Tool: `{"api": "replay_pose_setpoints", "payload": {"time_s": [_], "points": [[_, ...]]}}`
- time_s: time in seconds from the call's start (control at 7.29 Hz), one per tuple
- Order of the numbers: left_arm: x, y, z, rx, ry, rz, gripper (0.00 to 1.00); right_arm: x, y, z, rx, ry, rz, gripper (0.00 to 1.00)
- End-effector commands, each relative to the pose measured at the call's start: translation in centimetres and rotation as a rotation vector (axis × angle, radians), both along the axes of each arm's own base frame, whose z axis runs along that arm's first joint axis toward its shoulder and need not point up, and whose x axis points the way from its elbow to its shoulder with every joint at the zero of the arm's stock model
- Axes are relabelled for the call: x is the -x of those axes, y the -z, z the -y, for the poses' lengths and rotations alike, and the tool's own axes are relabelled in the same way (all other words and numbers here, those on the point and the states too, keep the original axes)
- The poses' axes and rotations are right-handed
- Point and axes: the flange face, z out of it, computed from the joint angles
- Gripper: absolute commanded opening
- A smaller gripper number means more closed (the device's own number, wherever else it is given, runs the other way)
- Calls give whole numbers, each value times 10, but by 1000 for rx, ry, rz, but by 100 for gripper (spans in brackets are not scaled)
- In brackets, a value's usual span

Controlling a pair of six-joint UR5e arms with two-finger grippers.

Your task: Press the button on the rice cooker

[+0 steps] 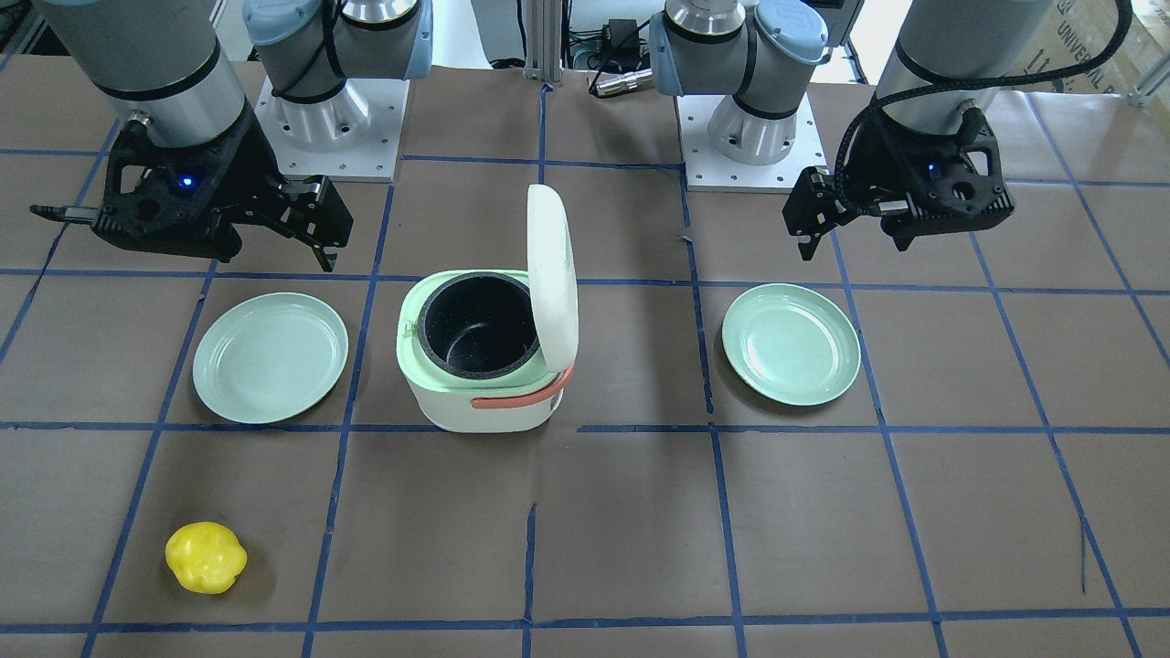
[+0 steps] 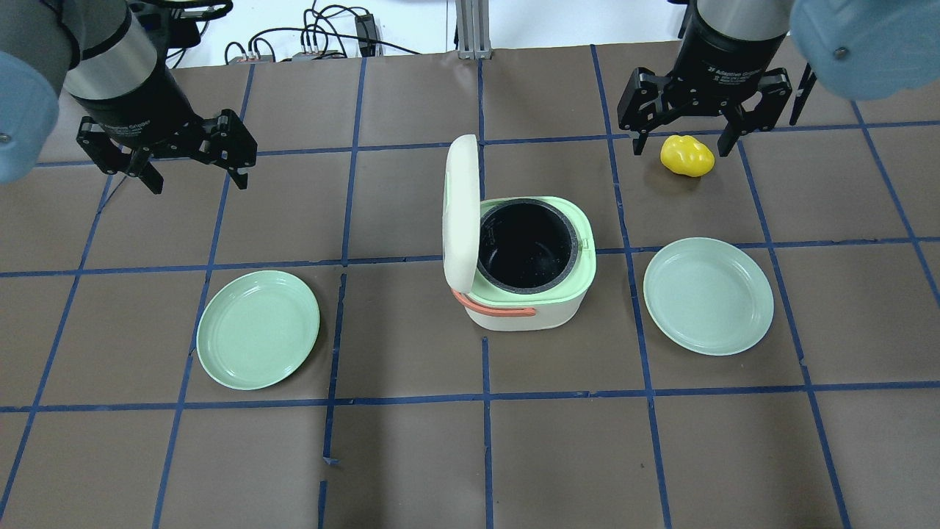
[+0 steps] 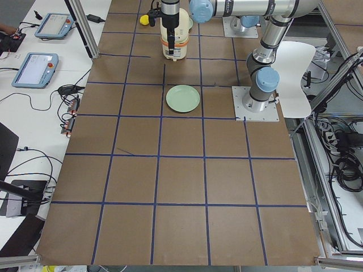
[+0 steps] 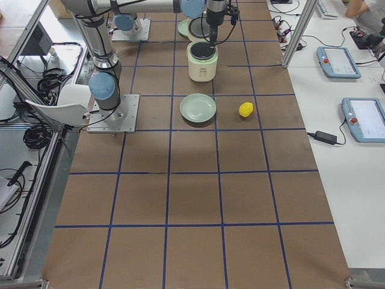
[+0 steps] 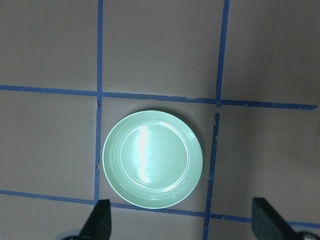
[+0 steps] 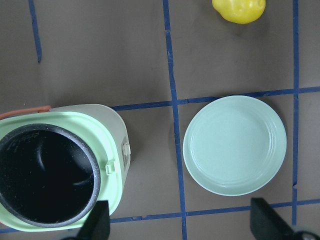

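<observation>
The white rice cooker [image 1: 484,397] [image 2: 543,312] stands mid-table with its lid [image 1: 553,274] [image 2: 461,213] swung up. Its black inner pot [image 1: 475,324] is bare and looks empty, with a mint green rim around it. An orange strap handle [image 2: 496,308] hangs at the hinge side. In the right wrist view the cooker [image 6: 60,165] fills the lower left, with a small white latch tab [image 6: 125,150] on its side. My left gripper [image 2: 200,184] [image 1: 813,233] [image 5: 182,222] is open and empty, high over the left plate. My right gripper [image 2: 683,150] [image 1: 315,242] [image 6: 182,222] is open and empty, high beside the cooker.
A pale green plate [image 2: 257,328] [image 5: 152,159] lies to the cooker's left, and another one [image 2: 709,294] [image 6: 235,145] to its right. A yellow lumpy object [image 2: 687,156] [image 1: 206,557] [image 6: 239,9] lies beyond the right plate. Blue tape lines grid the brown table.
</observation>
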Motion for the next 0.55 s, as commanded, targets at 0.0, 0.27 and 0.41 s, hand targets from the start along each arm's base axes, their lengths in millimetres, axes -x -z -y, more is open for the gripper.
{"api": "replay_pose_setpoints", "payload": {"time_s": [0.0, 0.27, 0.41], "points": [[0, 0, 0, 2, 0, 0, 100, 0, -2, 0, 4, -1, 3, 100], [0, 1, 0, -1, 0, 0, 100, 0, -5, 1, 11, -3, 3, 100], [0, 1, 0, 0, 0, 0, 100, 0, -6, 2, 15, -1, 5, 100]]}}
